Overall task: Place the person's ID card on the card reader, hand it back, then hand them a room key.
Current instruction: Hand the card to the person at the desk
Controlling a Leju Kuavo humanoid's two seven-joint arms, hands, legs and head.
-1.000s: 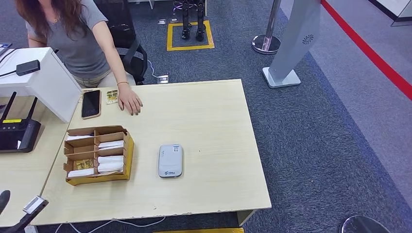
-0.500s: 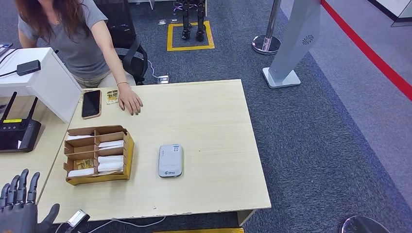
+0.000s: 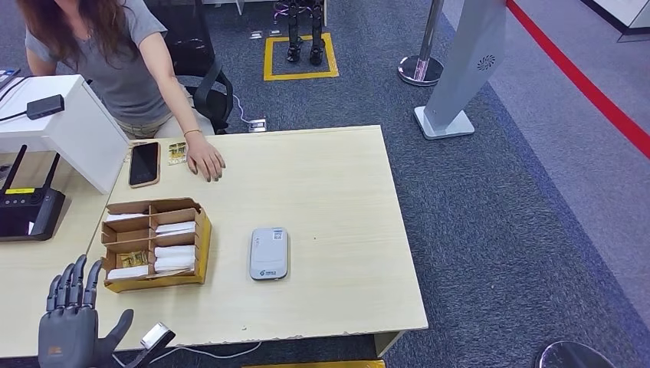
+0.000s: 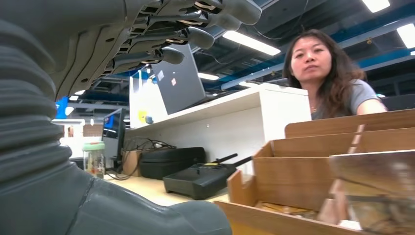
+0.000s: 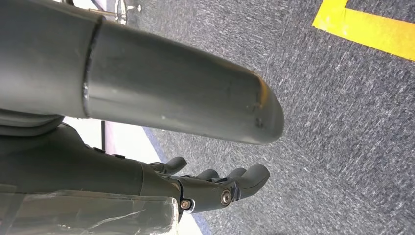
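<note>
My left hand (image 3: pixel 73 326) is raised at the table's near left corner, fingers spread, holding nothing; in the left wrist view it (image 4: pixel 73 58) is just in front of the cardboard key box (image 4: pixel 313 161). That box (image 3: pixel 153 244) holds white room key sleeves in compartments. The grey-white card reader (image 3: pixel 268 254) lies to its right. At the far edge a small ID card (image 3: pixel 177 153) lies between a phone (image 3: pixel 144 163) and the person's hand (image 3: pixel 205 161), which rests flat on the table. My right hand (image 5: pixel 215 183) hangs over the carpet, fingers loose and holding nothing.
The person (image 3: pixel 115 54) sits behind the table's far left corner. A black router (image 3: pixel 27 211) and a white stand (image 3: pixel 69 126) sit on the side desk to the left. A grey sign stand (image 3: pixel 460 69) and a stanchion base (image 3: pixel 420 69) are on the carpet beyond.
My left hand has come into view at the bottom left and moved down and rightward toward the table's near corner. The person's hand on the table has stayed put.
</note>
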